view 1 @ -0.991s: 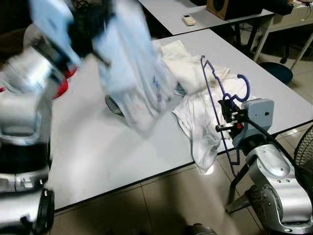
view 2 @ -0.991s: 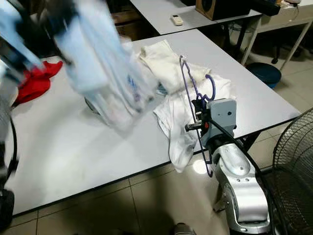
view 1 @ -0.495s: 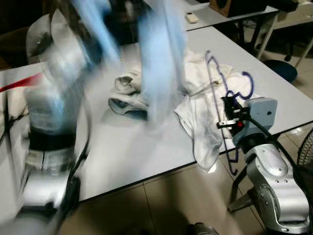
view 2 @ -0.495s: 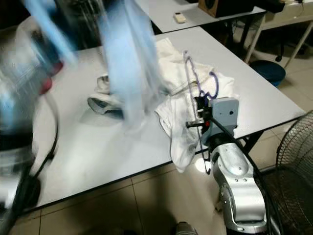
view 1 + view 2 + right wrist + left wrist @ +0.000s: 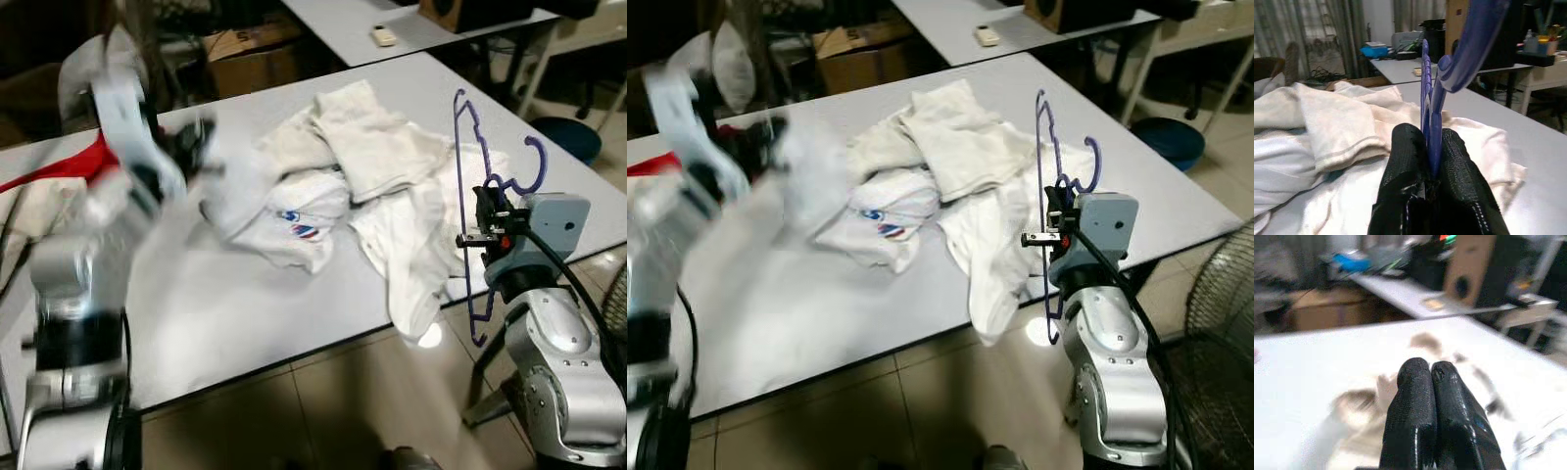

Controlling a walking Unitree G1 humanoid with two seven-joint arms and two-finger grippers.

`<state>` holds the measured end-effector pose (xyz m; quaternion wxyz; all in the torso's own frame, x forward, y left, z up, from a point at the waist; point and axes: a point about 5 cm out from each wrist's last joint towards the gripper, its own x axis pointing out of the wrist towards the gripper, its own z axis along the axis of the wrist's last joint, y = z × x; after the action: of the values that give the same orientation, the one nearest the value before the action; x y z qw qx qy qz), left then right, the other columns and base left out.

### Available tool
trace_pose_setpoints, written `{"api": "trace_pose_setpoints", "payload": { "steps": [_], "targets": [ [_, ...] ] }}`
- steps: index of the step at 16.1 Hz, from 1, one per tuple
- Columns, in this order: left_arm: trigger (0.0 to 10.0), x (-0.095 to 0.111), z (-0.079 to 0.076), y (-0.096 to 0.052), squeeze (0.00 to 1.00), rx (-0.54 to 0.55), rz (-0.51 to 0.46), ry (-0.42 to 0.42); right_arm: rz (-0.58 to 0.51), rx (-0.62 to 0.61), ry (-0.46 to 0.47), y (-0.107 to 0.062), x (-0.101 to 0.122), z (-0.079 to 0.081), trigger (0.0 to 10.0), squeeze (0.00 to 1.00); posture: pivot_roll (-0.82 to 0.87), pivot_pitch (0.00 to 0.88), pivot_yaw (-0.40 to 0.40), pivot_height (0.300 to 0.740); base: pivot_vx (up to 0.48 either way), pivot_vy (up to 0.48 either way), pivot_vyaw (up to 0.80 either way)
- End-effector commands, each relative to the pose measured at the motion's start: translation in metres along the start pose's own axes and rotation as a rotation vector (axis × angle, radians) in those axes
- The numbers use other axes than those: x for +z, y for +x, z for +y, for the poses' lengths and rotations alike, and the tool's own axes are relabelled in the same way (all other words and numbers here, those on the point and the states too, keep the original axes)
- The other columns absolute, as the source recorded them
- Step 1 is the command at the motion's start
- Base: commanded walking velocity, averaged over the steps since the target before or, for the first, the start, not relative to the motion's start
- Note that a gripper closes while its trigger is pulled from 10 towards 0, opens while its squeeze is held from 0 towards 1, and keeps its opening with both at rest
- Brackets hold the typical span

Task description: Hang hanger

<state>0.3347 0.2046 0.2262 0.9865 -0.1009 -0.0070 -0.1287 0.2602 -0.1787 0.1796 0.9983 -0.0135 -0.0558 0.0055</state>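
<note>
1. white table [image 5: 245, 313] fills the frame centre, clothes pile [image 5: 353, 176] on it.
2. purple hanger [image 5: 468, 215] stands upright at right, pinched in my right gripper [image 5: 487, 227]; i'd keep it vertical.
3. left gripper [image 5: 1432, 382], blurred upper left, is clenched on the white shirt.

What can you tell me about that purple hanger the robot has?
The hanger is thin, purple and looks like plastic, with a curled hook at the top. It stands nearly upright, edge-on, at the table's near right edge beside the white clothes. The right gripper is clamped on it, one black finger on each side.
</note>
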Motion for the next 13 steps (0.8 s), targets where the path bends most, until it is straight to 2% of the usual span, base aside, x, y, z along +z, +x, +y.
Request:
{"api": "trace_pose_setpoints", "payload": {
  "steps": [1, 4, 5, 6, 7, 8, 9, 10, 11, 13],
  "targets": [
    [0.0, -0.004, 0.010, -0.007, 0.00, 0.079, 0.000, 0.015, 0.002, 0.019, 0.011, 0.002, -0.001, 0.004, 10.0, 0.00, -0.11, 0.045, 0.129, 0.740, 0.000, 0.000, 0.00],
    [0.0, -0.026, 0.051, -0.024, 0.00, 0.364, 0.062, -0.020, 0.021, 0.072, 0.005, 0.006, -0.005, 0.012, 10.0, 0.00, -0.09, 0.041, 0.123, 0.740, 0.000, 0.000, 0.00],
    [0.0, -0.036, 0.059, -0.029, 0.00, 0.396, 0.119, -0.006, 0.031, 0.089, 0.000, 0.006, -0.006, 0.015, 10.0, 0.00, -0.09, 0.039, 0.124, 0.740, 0.000, 0.000, 0.00],
    [10.0, -0.047, 0.057, -0.032, 0.00, 0.342, 0.197, 0.018, 0.040, 0.099, 0.002, 0.006, -0.008, 0.017, 10.0, 0.00, -0.09, 0.037, 0.127, 0.740, 0.000, 0.000, 0.00],
    [10.0, -0.051, 0.053, -0.034, 0.00, 0.285, 0.227, 0.043, 0.043, 0.105, 0.002, 0.005, -0.009, 0.018, 10.0, 0.00, -0.09, 0.037, 0.127, 0.740, 0.000, 0.000, 0.00],
    [10.0, -0.057, 0.049, -0.037, 1.00, 0.208, 0.273, 0.115, 0.051, 0.117, 0.009, 0.005, -0.010, 0.021, 10.0, 0.00, -0.09, 0.036, 0.130, 0.740, 0.000, 0.000, 0.00],
    [10.0, -0.057, 0.051, -0.039, 1.00, 0.187, 0.288, 0.141, 0.057, 0.129, 0.011, 0.005, -0.012, 0.023, 10.0, 0.00, -0.09, 0.030, 0.135, 0.740, 0.000, 0.000, 0.00],
    [10.0, -0.051, 0.060, -0.040, 1.00, 0.188, 0.278, 0.178, 0.061, 0.149, 0.020, 0.004, -0.012, 0.026, 10.0, 0.00, -0.09, 0.023, 0.139, 0.740, 0.000, 0.000, 0.00],
    [10.0, -0.044, 0.064, -0.039, 1.00, 0.167, 0.248, 0.193, 0.062, 0.169, 0.020, 0.004, -0.013, 0.028, 10.0, 0.00, -0.09, 0.018, 0.139, 0.740, 0.000, 0.000, 0.00],
    [10.0, -0.029, 0.059, -0.042, 1.00, 0.080, 0.140, 0.189, 0.065, 0.205, 0.025, 0.002, -0.013, 0.032, 10.0, 0.00, -0.09, 0.003, 0.131, 0.740, 0.000, 0.000, 0.00]
  ]
}}
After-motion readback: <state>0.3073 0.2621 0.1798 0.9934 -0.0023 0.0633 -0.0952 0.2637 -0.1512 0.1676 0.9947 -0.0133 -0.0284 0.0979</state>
